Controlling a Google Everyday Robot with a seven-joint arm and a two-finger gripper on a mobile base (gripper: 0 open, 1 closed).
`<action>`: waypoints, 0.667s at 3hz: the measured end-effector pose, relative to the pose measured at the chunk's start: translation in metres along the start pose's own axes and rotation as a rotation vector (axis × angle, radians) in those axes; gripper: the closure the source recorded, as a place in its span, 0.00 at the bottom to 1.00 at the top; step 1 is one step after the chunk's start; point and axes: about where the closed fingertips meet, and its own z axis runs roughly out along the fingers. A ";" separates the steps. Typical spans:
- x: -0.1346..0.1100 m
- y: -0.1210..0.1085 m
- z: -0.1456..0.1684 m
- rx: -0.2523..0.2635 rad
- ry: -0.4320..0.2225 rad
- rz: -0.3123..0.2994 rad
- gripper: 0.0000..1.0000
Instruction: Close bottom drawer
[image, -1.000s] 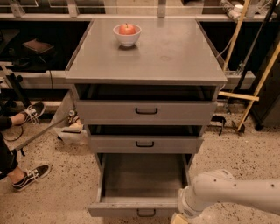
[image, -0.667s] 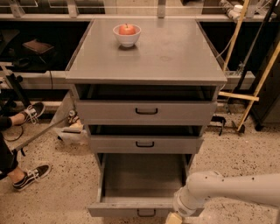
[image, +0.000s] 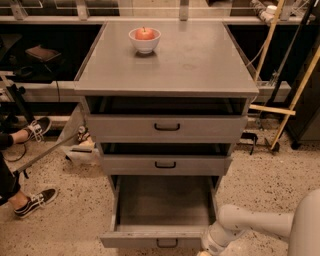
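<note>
While bottom drawer stands pulled out, pincer beside its front corner, grip unclear.

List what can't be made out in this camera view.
All in the camera view.
The gripper: at the bottom edge beside the bottom drawer, mostly cropped; contact unclear.
The top drawer and middle drawer: insides in shadow.
The person: cut by the left edge.
</note>
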 end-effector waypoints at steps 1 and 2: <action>0.025 -0.003 0.043 -0.152 0.008 -0.078 0.00; 0.029 -0.006 0.049 -0.177 0.003 -0.128 0.00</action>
